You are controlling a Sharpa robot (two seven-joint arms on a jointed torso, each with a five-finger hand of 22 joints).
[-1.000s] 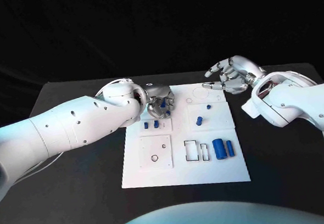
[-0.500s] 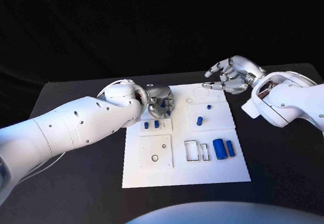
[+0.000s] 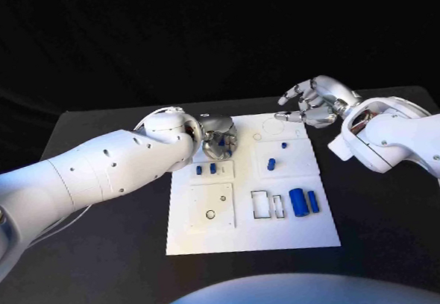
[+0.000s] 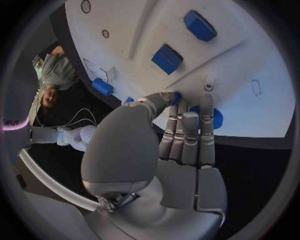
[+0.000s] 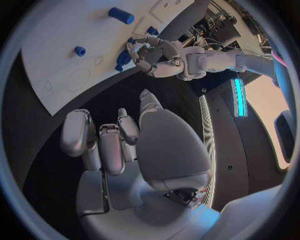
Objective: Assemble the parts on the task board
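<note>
L hand sat at far-left corner of matte white task board, fingers pinching a small rounded blue part, R hand hovered off far-right corner, fingers loosely curled, empty, blue cyl. parts lay near board's right edge

no readable text, labels or numbers

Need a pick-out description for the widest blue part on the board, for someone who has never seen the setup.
Start at the white task board in the middle of the black table. On the board's near right lie two blue bars side by side. The widest blue part is the left one, thicker than the slim bar on its right.
</note>
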